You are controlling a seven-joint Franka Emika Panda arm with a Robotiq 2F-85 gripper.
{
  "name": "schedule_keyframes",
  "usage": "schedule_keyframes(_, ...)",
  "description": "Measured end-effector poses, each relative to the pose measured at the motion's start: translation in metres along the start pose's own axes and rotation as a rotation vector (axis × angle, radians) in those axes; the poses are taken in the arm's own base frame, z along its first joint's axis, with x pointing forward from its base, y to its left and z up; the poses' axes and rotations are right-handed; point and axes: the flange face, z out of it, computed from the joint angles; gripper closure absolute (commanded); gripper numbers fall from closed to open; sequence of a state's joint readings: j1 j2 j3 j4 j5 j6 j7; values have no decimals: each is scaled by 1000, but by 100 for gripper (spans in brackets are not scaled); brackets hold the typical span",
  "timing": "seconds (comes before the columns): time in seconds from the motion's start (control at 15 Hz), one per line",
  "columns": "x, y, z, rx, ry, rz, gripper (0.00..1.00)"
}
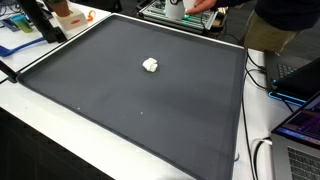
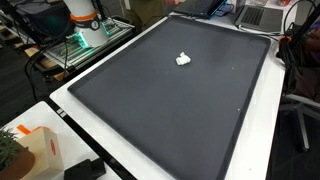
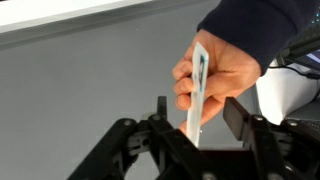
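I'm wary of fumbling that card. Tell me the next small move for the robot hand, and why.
Probably close the robot hand gently on the white card. In the wrist view its jaws stand open, and a person's hand holds the card upright between them; whether it touches either finger is unclear.

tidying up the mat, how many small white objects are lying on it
1. A small white lump lies toward the middle of the dark mat in both exterior views. The wrist view shows none; a hand holds a white card there.
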State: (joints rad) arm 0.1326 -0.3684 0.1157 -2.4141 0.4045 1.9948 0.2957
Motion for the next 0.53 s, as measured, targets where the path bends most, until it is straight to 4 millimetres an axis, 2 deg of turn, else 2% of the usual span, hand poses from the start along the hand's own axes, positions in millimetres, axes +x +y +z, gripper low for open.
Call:
schedule_keyframes(0.27, -2, 0, -4, 4, 9, -2, 99)
schedule_keyframes(0.53, -2, 0, -5, 4, 10, -1, 99)
